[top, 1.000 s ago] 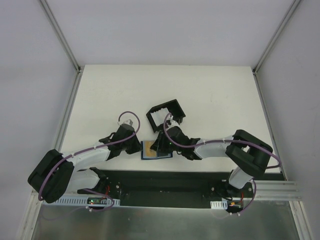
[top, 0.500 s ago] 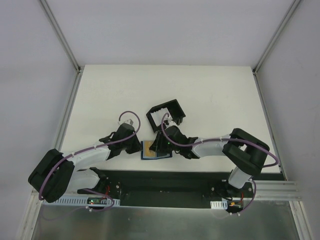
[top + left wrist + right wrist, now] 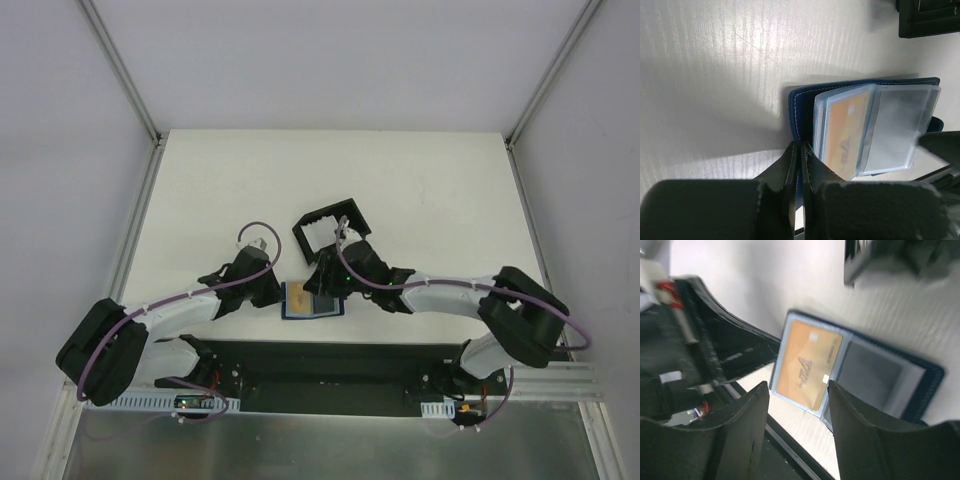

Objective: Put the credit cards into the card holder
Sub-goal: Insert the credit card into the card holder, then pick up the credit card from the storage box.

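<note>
The card holder [image 3: 326, 302] lies open near the table's front edge, a navy wallet with clear sleeves. A tan credit card [image 3: 297, 297] sits in its left sleeve; the card also shows in the left wrist view [image 3: 845, 131] and the right wrist view [image 3: 809, 365]. No other card is in view. My left gripper [image 3: 275, 292] is shut on the wallet's left navy cover [image 3: 799, 102], with the fingers [image 3: 812, 165] pinching its edge. My right gripper [image 3: 797, 390] is open and empty, hovering just above the wallet [image 3: 880, 372] on its far side [image 3: 325, 282].
A black open-sided box frame [image 3: 331, 229] stands just behind the wallet and close to my right wrist; it also shows in the left wrist view [image 3: 930, 17]. The black base rail [image 3: 330, 355] runs along the table's front edge right beside the wallet.
My right gripper has risen a little over the wallet, and its arm has swung to the right. More of the wallet shows. My left gripper has held still.
</note>
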